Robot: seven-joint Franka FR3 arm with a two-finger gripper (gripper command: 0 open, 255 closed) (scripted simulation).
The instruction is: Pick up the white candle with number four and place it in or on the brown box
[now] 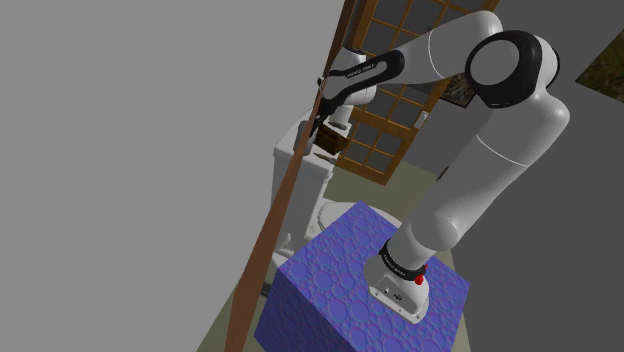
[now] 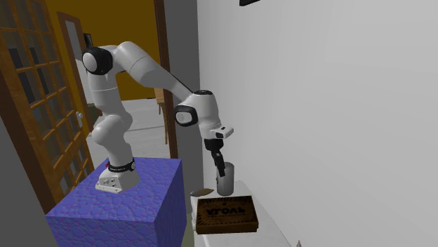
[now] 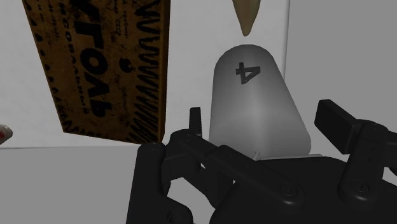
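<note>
Between the fingers of the gripper [image 3: 264,121]: the candle [image 3: 254,108], pale grey-white, standing upright on a white surface [image 2: 239,238]. The fingers are apart, one on each side, with a thin gap showing on both sides, so nothing is gripped.

Step in hand, as I judge it: closing on the candle.
- Centre the hand so both fingers meet the sides together (a one-sided touch could tip a tall narrow thing).
- Take hold well down the body.
- Lift straight up before moving across.
- The candle looks smooth and round, so a squeeze off the middle may let it slip out sideways.

Just beside the candle: the brown box [image 3: 108,63], lying flat with its broad printed face up. The carry is short, but the candle's base must clear the box's edge.

Beyond the candle: a small tan pointed thing [image 3: 247,16]. I cannot tell what it is; best kept clear of.

Writing: a dark "4" on the candle's side. The box carries bold dark letters, something like "КГОЛЬ", with rows of smaller print around them that are not legible.
</note>
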